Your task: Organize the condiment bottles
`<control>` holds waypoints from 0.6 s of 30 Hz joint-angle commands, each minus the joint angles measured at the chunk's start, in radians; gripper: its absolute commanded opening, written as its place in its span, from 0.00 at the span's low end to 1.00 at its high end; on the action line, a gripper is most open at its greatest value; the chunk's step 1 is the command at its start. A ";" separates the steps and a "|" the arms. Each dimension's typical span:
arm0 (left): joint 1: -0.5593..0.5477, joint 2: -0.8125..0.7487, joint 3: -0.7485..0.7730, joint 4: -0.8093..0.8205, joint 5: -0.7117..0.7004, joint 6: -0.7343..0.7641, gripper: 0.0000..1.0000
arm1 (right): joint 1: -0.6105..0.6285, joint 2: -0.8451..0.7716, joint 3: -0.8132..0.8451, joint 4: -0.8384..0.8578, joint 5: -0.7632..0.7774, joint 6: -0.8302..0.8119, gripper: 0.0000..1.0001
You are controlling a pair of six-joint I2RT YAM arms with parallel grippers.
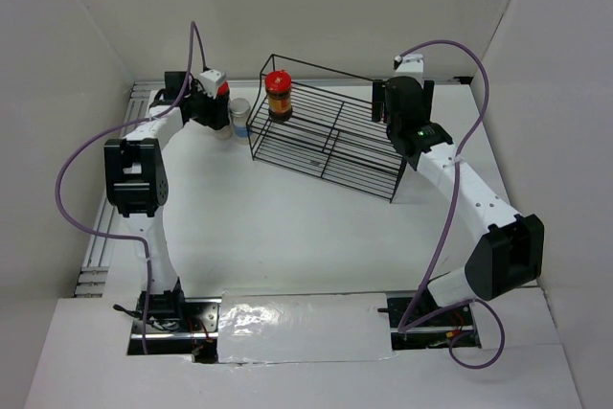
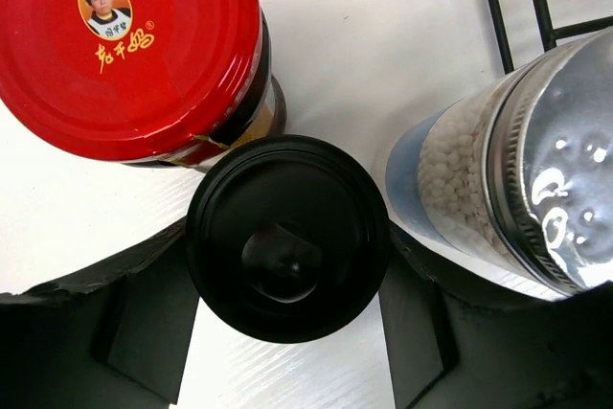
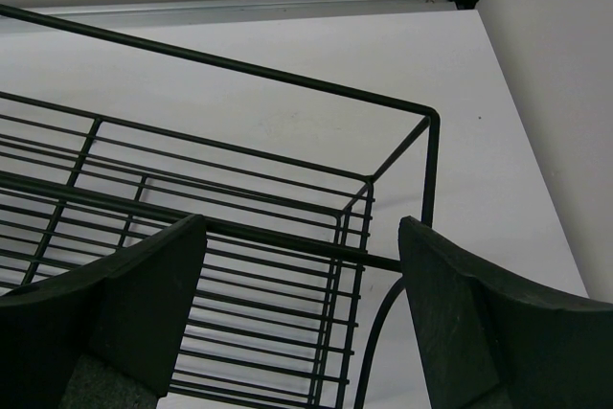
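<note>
1. The left gripper point(image 1: 215, 101) has a finger on each side of the black-cap jar point(image 2: 287, 237). It squeezes the jar.
2. I think the next job is to let go of it.
3. A red-cap jar point(image 2: 129, 45) and a whitish jar point(image 2: 479, 170) stand close by and could get bumped.
4. The right gripper point(image 3: 302, 232) is open, holding nothing.

Red-capped jar point(image 1: 279, 95) at left end of wire rack point(image 1: 330, 146), whitish jar point(image 1: 238, 115) just outside
</note>
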 commanded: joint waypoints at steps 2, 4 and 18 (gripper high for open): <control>0.000 -0.023 0.031 0.005 0.019 -0.023 0.00 | 0.014 0.000 0.043 0.019 0.019 0.000 0.87; 0.003 -0.049 0.027 -0.014 -0.001 -0.022 0.00 | 0.014 -0.006 0.035 0.019 0.022 0.001 0.87; 0.077 -0.386 0.087 -0.437 -0.015 -0.052 0.00 | -0.021 -0.026 0.097 -0.016 0.004 0.029 0.90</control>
